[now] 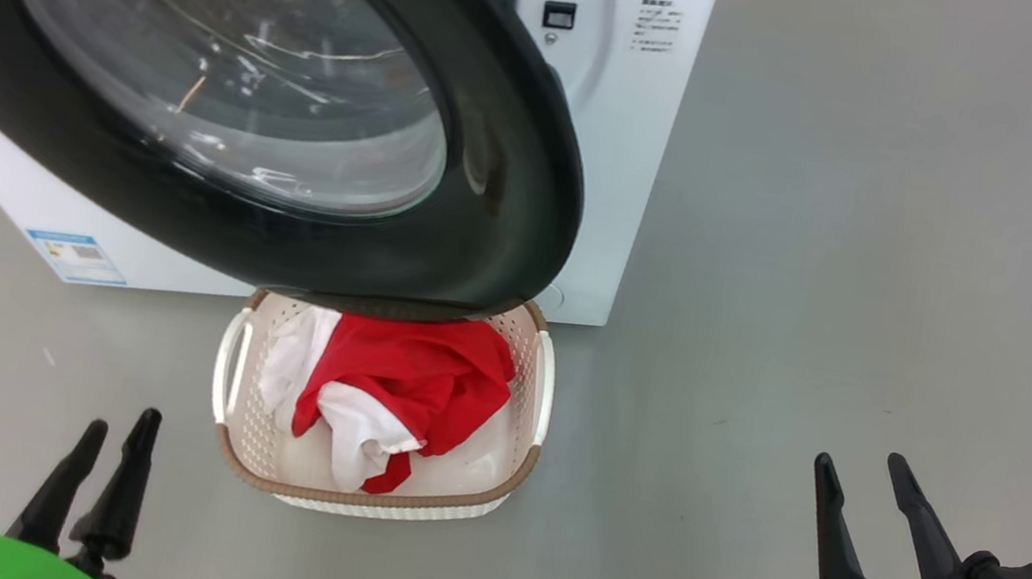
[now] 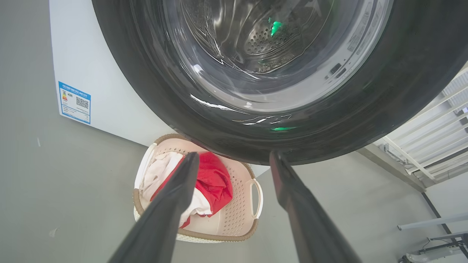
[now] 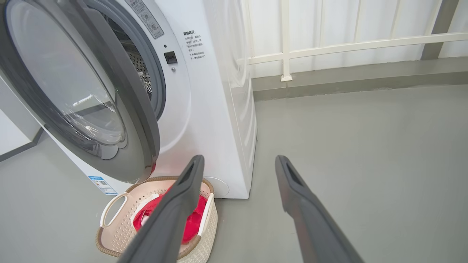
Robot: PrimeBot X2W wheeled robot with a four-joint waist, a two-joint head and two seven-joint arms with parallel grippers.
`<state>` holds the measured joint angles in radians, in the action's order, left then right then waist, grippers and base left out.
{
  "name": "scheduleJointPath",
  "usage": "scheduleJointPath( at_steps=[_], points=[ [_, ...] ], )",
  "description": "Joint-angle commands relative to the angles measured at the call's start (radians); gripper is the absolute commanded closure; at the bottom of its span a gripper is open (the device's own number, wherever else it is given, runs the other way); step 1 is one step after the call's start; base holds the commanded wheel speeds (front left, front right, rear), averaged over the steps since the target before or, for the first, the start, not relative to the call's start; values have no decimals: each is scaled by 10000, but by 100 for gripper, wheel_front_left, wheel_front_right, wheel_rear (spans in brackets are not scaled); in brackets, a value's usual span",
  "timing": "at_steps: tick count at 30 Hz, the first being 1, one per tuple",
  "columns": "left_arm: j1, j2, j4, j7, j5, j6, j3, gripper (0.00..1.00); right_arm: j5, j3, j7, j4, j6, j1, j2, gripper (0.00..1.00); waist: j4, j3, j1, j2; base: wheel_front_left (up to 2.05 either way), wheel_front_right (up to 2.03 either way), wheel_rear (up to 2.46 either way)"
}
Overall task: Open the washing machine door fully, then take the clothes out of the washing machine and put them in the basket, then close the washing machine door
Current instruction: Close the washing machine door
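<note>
Left gripper [image 1: 121,424] and right gripper [image 1: 858,461] rise from the lower corners of the head view. Each has its two dark fingers spread wide with nothing between them. The left is near the basket [image 1: 395,503] on its near-left side. The right is well off to the basket's near right. Both point forward above the grey floor [image 1: 831,273]. The clothes [image 1: 423,377], red with white parts, lie heaped inside the basket. The washing machine door [image 1: 511,178] hangs open over the basket's far end, its black rim hiding the far edge. The washing machine [image 1: 637,145] stands just behind the basket, with a blue label [image 1: 76,256] to the basket's far left.

In the left wrist view, the left gripper [image 2: 234,157] is parted and empty, angled down toward the basket [image 2: 219,237]. One finger crosses in front of the clothes [image 2: 215,179]. The door [image 2: 153,91] looms above the basket, and the perforated drum [image 2: 259,40] shows through its glass.

In the right wrist view, the right gripper [image 3: 239,159] is likewise wide and empty. One finger overlaps the basket [image 3: 106,250] and the clothes [image 3: 193,219]. The door [image 3: 142,120] stands swung out above the basket, away from the machine [image 3: 219,109]. A white railing [image 3: 329,47] runs well behind the basket.
</note>
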<state>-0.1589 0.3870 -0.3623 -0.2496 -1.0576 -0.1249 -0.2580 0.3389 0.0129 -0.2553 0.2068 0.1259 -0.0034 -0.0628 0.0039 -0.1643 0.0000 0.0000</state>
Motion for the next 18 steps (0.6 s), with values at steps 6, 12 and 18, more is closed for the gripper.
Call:
scheduleJointPath(
  at_steps=[6, 12, 18],
  points=[
    [311, -270, 36, -121, 1491, -58, 1050, 0, -35, 111, -65, -311, 48, 14, -75, 0, -212, 37, 0, 0, 0, 0, 0],
    [579, -806, 143, -122, 3408, -58, 1789, 0, -16, 12, -65, -369, 48, -7, -57, 0, -283, 2, 0, 0, 0, 0, 0],
    [776, -1357, 627, -122, 5072, -58, 2664, 0, -21, -68, -65, -406, 48, -35, -32, 0, -312, -17, 0, 0, 0, 0, 0]
  ],
)
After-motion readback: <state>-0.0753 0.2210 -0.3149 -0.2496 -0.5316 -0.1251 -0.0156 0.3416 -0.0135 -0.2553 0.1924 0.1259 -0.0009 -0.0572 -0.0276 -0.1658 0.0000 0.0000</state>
